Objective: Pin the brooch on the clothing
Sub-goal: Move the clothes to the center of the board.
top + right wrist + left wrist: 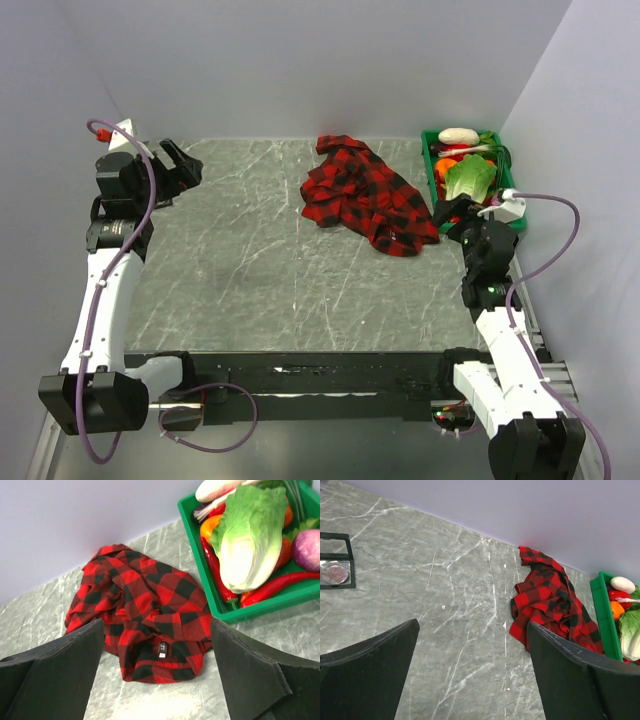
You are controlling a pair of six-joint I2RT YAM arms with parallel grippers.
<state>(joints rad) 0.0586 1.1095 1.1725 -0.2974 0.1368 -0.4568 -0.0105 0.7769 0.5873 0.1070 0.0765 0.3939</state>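
Note:
The red-and-black plaid shirt lies crumpled at the back middle of the table. It also shows in the left wrist view and in the right wrist view, where a small label faces up. The brooch, a small round mauve disc, sits inside a black-framed clear case at the far left. My left gripper is open and empty, above bare table. My right gripper is open and empty, well above the shirt's near right edge.
A green tray with toy vegetables, among them a cabbage and red peppers, stands at the back right beside the shirt. Grey-lilac walls enclose the marbled table on three sides.

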